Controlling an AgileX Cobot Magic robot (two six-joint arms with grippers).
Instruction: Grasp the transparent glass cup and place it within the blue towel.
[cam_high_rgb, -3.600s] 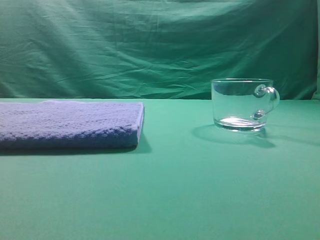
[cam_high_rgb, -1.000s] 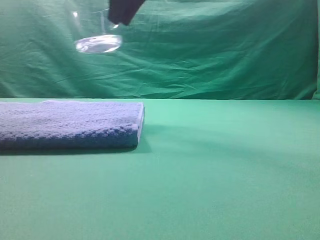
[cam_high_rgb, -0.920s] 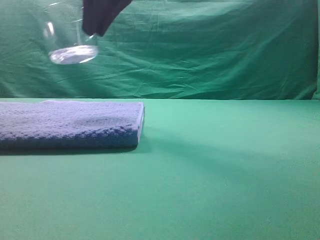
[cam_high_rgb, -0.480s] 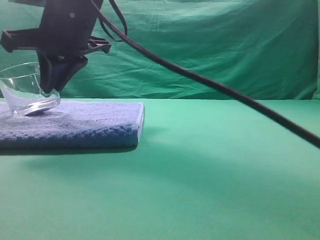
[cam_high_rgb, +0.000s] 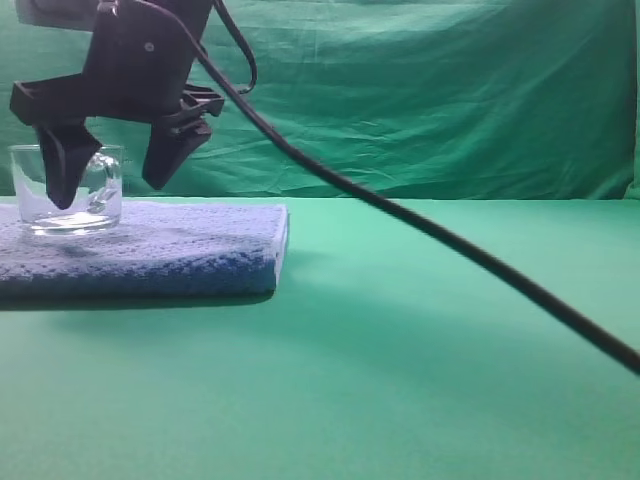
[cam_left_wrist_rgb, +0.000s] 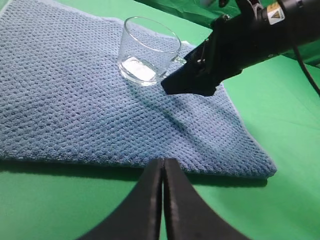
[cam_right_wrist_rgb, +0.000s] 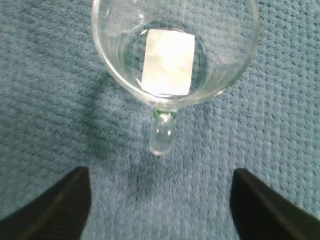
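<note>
Found the glass cup (cam_high_rgb: 30, 195) (cam_left_wrist_rgb: 147, 52) (cam_right_wrist_rgb: 172, 55) standing upright on the blue towel (cam_high_rgb: 180, 250) (cam_left_wrist_rgb: 75, 110) (cam_right_wrist_rgb: 50, 100), base flat on the nubbly cloth, toward the left part of the towel in the high view and well in from its right edge. Saw nothing inside it but the bright patch of its thick base. Noted the small looped handle pointing toward the right wrist camera, lying free over the towel. Saw the right gripper (cam_high_rgb: 108, 195) (cam_right_wrist_rgb: 162, 205) hanging over the cup with its jaws spread wide, one dark finger in front of the glass in the high view and the other off to the right of it. Made out from the wrist view both fingertips at the lower corners, well to either side of the handle and touching neither glass nor handle. Counted the cup as let go, resting on the towel alone. Traced a black cable (cam_high_rgb: 450, 245) from that arm slanting down to the right across the green table (cam_high_rgb: 420, 350), with the wrinkled green backdrop (cam_high_rgb: 400, 100) at the far side. Found the left gripper (cam_left_wrist_rgb: 163, 165) at the near edge of the towel, fingers pressed together with nothing between them, over the green cloth.
</note>
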